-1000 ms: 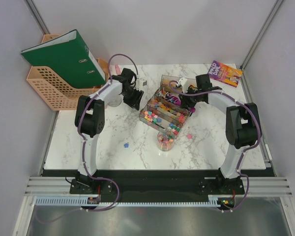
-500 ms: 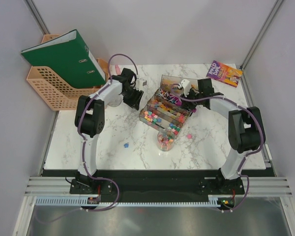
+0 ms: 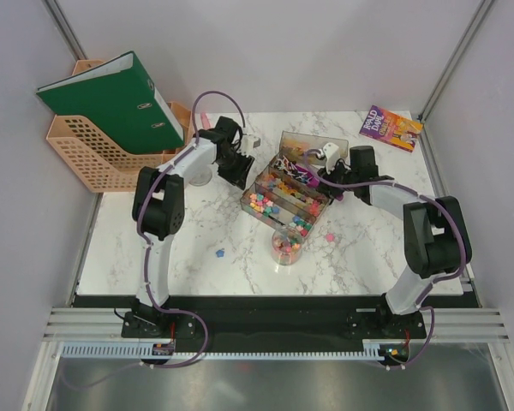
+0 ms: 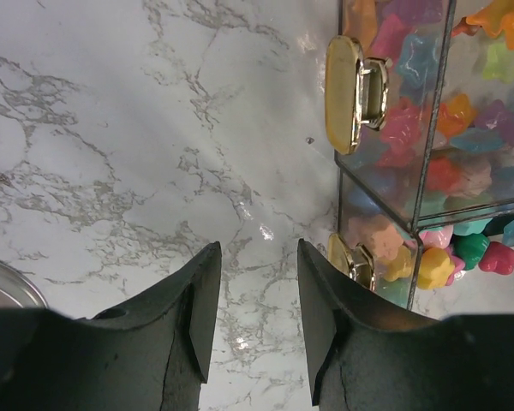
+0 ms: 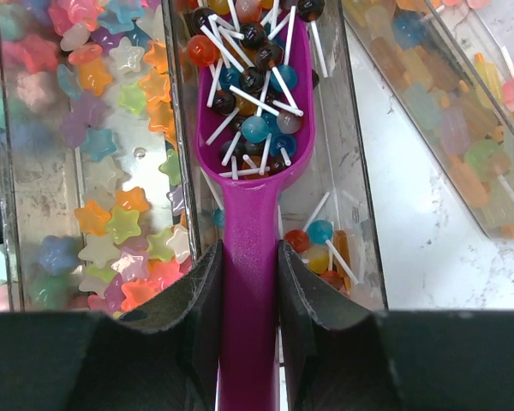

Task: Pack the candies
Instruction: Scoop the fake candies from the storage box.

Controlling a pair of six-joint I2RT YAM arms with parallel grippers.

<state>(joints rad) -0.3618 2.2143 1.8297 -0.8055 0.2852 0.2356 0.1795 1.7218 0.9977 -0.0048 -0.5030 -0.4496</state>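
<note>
The candies fill the clear compartmented trays (image 3: 255, 184): star-shaped ones (image 5: 111, 214) on the left, small ball lollipops (image 5: 325, 244) in the middle compartment. My right gripper (image 5: 248, 282) is shut on the handle of the purple scoop (image 5: 250, 171), whose bowl holds lollipops and lies inside that compartment. From above, the right gripper (image 3: 321, 175) is at the trays' right side. My left gripper (image 4: 255, 291) is open over bare marble, just left of the tray's gold handles (image 4: 347, 94). A small round jar (image 3: 285, 244) with candies stands in front of the trays.
Loose candies lie on the marble, one blue (image 3: 219, 253) and one pink (image 3: 330, 237). A peach file rack with a green binder (image 3: 111, 103) stands at the back left and a book (image 3: 392, 127) lies at the back right. A round clear dish (image 4: 4, 287) sits beside the left gripper.
The right arm has swung its elbow out to the right and lowered, keeping the scoop in the trays. The left gripper has edged right, closer to the trays.
</note>
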